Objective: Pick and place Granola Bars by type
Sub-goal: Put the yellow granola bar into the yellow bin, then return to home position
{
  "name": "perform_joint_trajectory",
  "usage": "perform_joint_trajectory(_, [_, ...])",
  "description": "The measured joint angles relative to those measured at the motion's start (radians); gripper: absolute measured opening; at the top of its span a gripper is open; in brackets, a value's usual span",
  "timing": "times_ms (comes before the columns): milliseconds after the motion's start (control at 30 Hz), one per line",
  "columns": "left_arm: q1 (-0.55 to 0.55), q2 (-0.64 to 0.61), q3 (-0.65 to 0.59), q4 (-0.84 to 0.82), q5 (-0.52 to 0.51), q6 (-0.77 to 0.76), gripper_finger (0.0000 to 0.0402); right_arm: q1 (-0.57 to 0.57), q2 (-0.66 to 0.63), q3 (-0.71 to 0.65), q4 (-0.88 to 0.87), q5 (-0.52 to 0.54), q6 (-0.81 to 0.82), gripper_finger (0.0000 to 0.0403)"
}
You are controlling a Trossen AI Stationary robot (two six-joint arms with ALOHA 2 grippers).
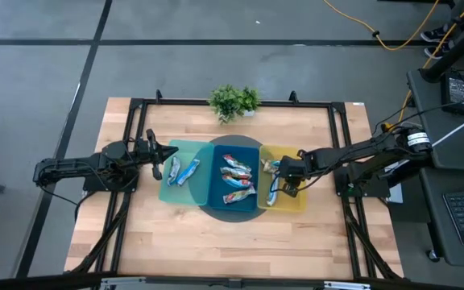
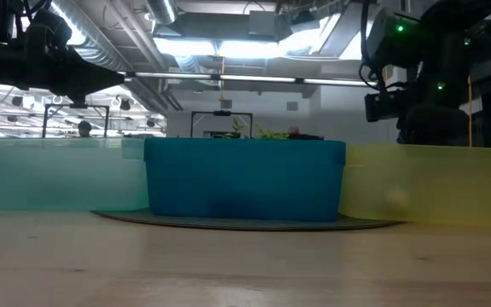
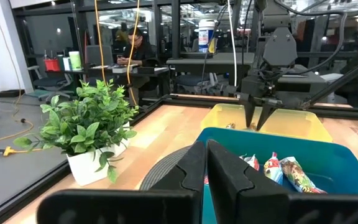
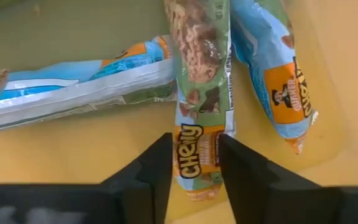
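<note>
Three bins stand side by side on the table: a teal bin point(image 1: 171, 187), a blue bin point(image 1: 216, 189) and a yellow bin point(image 1: 296, 201). Several granola bars point(image 1: 236, 179) lie in the blue bin, and two bars point(image 1: 181, 170) in the teal one. Three bars lie flat on the yellow bin's floor: a left bar point(image 4: 79, 84), a middle bar point(image 4: 201, 93) and a right bar point(image 4: 272, 68). My right gripper point(image 4: 194, 140) points steeply down into the yellow bin, open, its fingers flanking the middle bar's near end. My left gripper point(image 3: 205, 168) waits shut and level by the teal bin.
A small potted plant point(image 1: 234, 101) stands at the table's far edge behind the bins. A dark round mat point(image 1: 230, 214) lies under the blue bin. The bins' walls rise around my right gripper. A person point(image 3: 132, 46) sits at a desk beyond the table.
</note>
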Motion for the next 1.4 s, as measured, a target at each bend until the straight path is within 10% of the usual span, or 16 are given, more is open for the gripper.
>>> perform_joint_trajectory(433, [0.0, 0.0, 0.0, 0.0, 0.0, 0.0, 0.0009, 0.001, -0.033, 0.231, -0.09, -0.115, -0.286, 0.0164])
perform_joint_trajectory(833, [0.0, 0.0, 0.0, 0.0, 0.0, 0.0, 0.0007, -0.055, -0.209, 0.582, -0.006, -0.25, -0.673, 0.0019])
perform_joint_trajectory(1167, [0.0, 0.0, 0.0, 0.0, 0.0, 0.0, 0.0009, -0.191, -0.503, 0.476, 0.05, -0.314, -0.704, 0.0006])
perform_joint_trajectory(1400, [0.0, 0.0, 0.0, 0.0, 0.0, 0.0, 0.0008, -0.177, -0.77, 0.156, 0.35, -0.313, -0.599, 0.0004])
